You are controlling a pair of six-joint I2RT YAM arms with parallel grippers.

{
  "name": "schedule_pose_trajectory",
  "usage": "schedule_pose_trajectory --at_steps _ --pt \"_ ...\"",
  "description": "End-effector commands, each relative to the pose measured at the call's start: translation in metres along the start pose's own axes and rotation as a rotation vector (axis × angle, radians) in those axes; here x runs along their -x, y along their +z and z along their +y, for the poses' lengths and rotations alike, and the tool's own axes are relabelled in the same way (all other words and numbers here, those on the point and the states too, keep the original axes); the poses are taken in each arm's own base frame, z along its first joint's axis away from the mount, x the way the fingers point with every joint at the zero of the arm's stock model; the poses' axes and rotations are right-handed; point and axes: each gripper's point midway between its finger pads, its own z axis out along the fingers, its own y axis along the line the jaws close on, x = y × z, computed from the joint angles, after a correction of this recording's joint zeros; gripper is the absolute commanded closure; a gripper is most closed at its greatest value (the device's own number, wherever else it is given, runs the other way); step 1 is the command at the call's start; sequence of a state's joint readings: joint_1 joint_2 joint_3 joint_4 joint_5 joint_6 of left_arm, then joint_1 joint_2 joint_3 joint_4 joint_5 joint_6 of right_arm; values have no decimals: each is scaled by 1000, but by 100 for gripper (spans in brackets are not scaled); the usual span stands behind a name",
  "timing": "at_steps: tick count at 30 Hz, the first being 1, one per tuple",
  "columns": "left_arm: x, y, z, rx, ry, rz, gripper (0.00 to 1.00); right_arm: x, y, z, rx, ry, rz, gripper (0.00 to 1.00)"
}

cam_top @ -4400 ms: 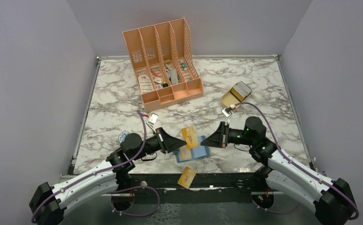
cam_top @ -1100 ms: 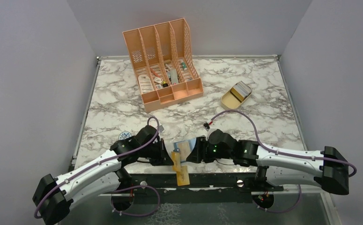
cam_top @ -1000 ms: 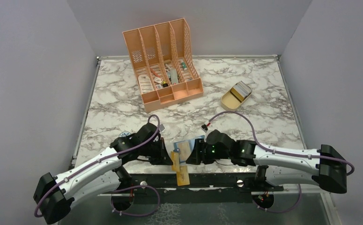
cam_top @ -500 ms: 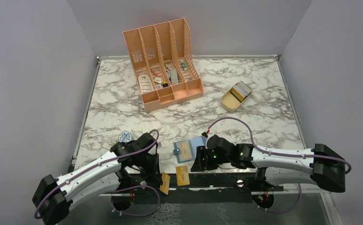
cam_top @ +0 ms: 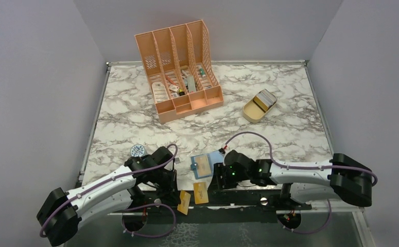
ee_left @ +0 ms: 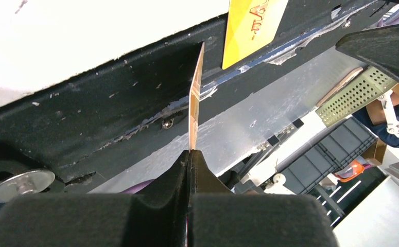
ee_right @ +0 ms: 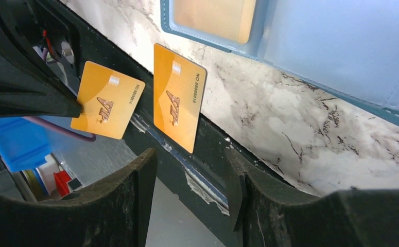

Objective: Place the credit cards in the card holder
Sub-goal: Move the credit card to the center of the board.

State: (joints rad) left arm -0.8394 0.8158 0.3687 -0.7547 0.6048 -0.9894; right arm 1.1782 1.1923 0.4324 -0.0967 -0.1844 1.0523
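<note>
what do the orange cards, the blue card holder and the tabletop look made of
The orange cards: likely rigid plastic, glossy; thin, flat, with a glare patch and printed numbers. Card holder: probably faux leather or soft vinyl, matte; stitching runs along its edge. Tabletop: marble pattern, smooth; real stone or a printed laminate, cannot tell.

card holder on the table; one card before it, another card further left.
</note>
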Motion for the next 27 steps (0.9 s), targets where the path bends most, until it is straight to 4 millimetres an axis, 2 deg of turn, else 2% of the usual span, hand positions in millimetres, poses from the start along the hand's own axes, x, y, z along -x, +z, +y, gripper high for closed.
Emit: schedule_pose_trajectory --at_steps 1,5,15,23,27 --pt "5 5 -6 -30 12 -2 100 2 7 4 24 31 -7 49" --pt "11 6 -10 -40 20 -24 100 1 13 -3 5 58 -10 49" --pt "20 18 -5 -35 2 -45 100 -1 25 -9 -7 89 -6 49" --pt "26 21 -4 -41 -18 -76 100 -3 34 -9 15 121 -3 49" --pt "26 22 -3 -44 -24 -81 100 0 33 0 88 140 -30 49"
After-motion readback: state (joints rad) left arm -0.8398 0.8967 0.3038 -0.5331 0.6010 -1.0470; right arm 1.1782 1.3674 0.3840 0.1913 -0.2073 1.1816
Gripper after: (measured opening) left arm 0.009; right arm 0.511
